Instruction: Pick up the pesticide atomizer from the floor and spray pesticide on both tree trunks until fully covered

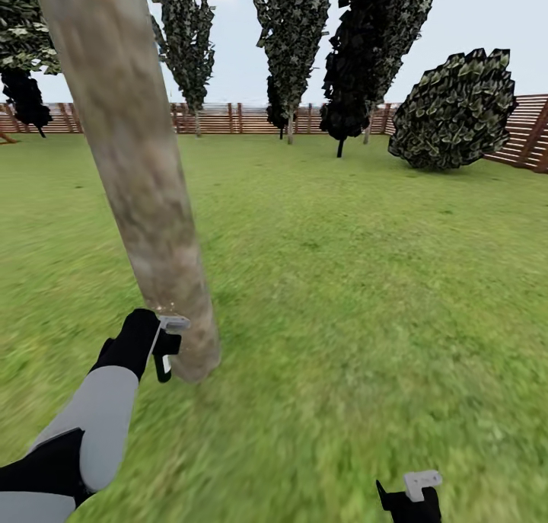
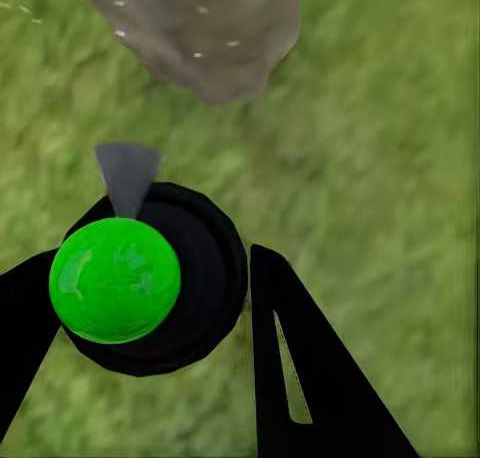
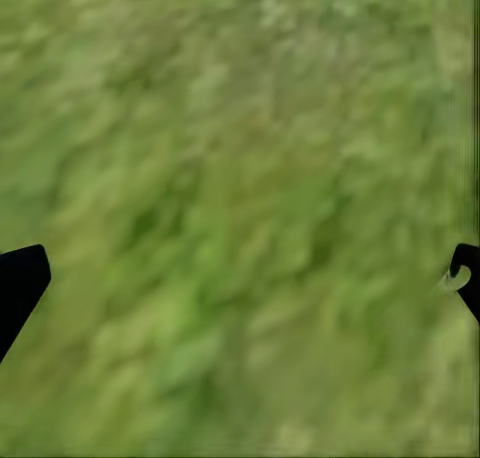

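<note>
- Tree trunk (image 1: 137,180): smooth cylinder, mottled grey-beige bark, leaning across the head view from 11 o'clock down to the lawn (image 1: 365,279).
- Lawn: flat, blurry green grass.
- Left tool (image 1: 169,346): just beside the trunk base, at 8 o'clock in the head view; black fingers (image 2: 300,378) pinching the atomizer (image 2: 150,278), a round black body with a glossy green ball and a grey tapered nozzle toward the trunk.
- Right tool (image 1: 411,496): at 5 o'clock, spread apart over grass.
- Background: several dark jagged trees (image 1: 293,43), one round bush (image 1: 455,112), slatted reddish-brown fence (image 1: 525,131).

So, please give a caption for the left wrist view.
Left gripper holding the green-capped atomizer, nozzle toward the tree trunk base.
</note>
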Available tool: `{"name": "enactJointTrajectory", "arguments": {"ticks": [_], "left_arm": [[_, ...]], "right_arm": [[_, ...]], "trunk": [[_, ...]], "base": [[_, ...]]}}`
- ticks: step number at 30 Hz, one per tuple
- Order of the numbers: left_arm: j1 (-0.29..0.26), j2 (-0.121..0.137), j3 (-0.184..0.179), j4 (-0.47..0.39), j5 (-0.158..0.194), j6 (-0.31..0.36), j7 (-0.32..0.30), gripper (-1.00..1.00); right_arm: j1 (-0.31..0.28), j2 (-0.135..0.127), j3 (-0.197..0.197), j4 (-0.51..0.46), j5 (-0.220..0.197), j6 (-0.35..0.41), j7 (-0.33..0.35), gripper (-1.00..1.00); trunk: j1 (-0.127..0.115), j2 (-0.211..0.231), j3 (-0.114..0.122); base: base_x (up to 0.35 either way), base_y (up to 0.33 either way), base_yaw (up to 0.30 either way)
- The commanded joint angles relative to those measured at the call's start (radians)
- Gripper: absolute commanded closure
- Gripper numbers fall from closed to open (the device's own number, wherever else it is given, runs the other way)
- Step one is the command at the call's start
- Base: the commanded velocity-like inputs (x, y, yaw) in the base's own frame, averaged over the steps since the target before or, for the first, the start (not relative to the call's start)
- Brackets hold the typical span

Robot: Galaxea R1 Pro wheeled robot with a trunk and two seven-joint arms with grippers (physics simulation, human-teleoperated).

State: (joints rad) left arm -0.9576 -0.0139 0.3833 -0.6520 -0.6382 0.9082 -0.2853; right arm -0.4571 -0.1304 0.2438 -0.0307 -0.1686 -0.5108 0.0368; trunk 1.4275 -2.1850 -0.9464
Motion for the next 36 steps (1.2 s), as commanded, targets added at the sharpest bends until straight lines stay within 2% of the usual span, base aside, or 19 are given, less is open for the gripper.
{"name": "enactJointTrajectory", "arguments": {"ticks": [1, 8, 9, 13, 17, 19, 21, 24, 28, 32, 36], "left_arm": [[0.008, 0.001, 0.001, -0.001, 0.0, 0.0, 0.0, 1.0], [0.036, 0.008, 0.007, -0.001, 0.0, -0.005, 0.0, 1.0], [0.036, 0.015, 0.009, -0.002, 0.0, -0.005, 0.0, 1.0], [0.037, 0.072, 0.009, 0.005, 0.008, -0.005, -0.001, 1.0], [0.057, 0.058, 0.003, 0.021, 0.013, -0.011, 0.0, 1.0], [0.066, 0.025, 0.003, 0.024, 0.014, -0.047, 0.001, 1.0], [0.067, 0.018, 0.004, 0.024, 0.015, -0.055, 0.001, 1.0], [0.073, 0.023, 0.009, 0.025, 0.014, -0.062, 0.0, 1.0], [0.123, 0.03, 0.016, 0.013, 0.013, -0.067, 0.0, 1.0], [0.153, 0.029, 0.019, 0.023, 0.014, -0.137, 0.0, 1.0], [0.166, 0.029, 0.066, 0.026, 0.017, -0.173, -0.001, 1.0]], "right_arm": [[0.0, 0.0, -0.001, 0.0, 0.0, 0.0, 0.0, -1.0], [0.0, 0.001, 0.0, 0.0, 0.0, 0.0, 0.0, -1.0], [0.0, 0.001, 0.0, 0.0, 0.001, 0.0, 0.0, -1.0], [0.0, 0.002, 0.0, 0.0, 0.001, 0.0, 0.0, -1.0], [0.0, 0.002, 0.0, 0.0, 0.001, 0.0, 0.0, -1.0], [0.0, 0.002, 0.0, 0.001, 0.001, 0.0, 0.0, -1.0], [0.0, 0.002, 0.0, 0.001, 0.001, 0.0, 0.0, -1.0], [0.0, 0.002, 0.0, 0.001, 0.001, 0.0, 0.0, -1.0], [0.0, 0.001, 0.0, 0.002, 0.001, 0.0, 0.0, -1.0], [0.0, -0.002, -0.001, 0.002, 0.001, 0.0, -0.001, -1.0], [0.0, -0.002, 0.0, 0.002, 0.001, 0.0, -0.002, -1.0]], "trunk": [[0.0, 0.0, 0.0], [0.0, 0.0, 0.0], [0.0, 0.0, 0.0], [0.0, 0.0, 0.0], [0.0, 0.0, 0.0], [0.0, 0.0, 0.0], [0.0, 0.0, 0.0], [0.0, 0.0, 0.0], [0.0, 0.0, 0.0], [0.0, 0.0, 0.0], [0.0, 0.0, 0.0]], "base": [[0.232, -0.195, 0.002], [0.102, -0.075, 0.155], [0.005, -0.004, 0.271], [0.001, -0.001, 0.276], [0.0, 0.0, 0.277], [0.0, 0.0, 0.274], [0.0, 0.0, 0.223], [0.0, 0.0, 0.056], [0.0, 0.0, 0.006], [0.0, 0.0, 0.0], [0.041, -0.041, 0.0]]}}
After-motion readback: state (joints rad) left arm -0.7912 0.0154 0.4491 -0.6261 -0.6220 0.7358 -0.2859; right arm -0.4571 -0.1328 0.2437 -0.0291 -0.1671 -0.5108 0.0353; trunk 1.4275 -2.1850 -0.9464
